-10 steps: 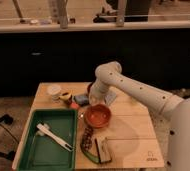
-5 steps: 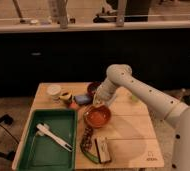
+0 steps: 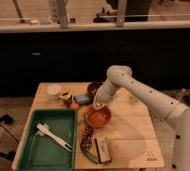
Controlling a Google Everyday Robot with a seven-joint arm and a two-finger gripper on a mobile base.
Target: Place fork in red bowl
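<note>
Fork not seen; prob light, stiff, slick, so pinch handle; gripper (image 3: 99, 104) just above red bowl (image 3: 102, 120), grip can't tell

Wooden table, loaded on its left and middle.
The table (image 3: 133, 135) carried a green tray (image 3: 38, 152) at front left, a red bowl (image 3: 98, 119) near the middle, and a maroon bowl (image 3: 93, 88) behind it. A white cup (image 3: 53, 91), a yellow item (image 3: 65, 96) and a blue item (image 3: 82, 99) sat along the back left, with a dark packet (image 3: 86, 140) and a small box (image 3: 103, 150) in front. The gripper (image 3: 99, 105) hung over the red bowl's far rim.
</note>
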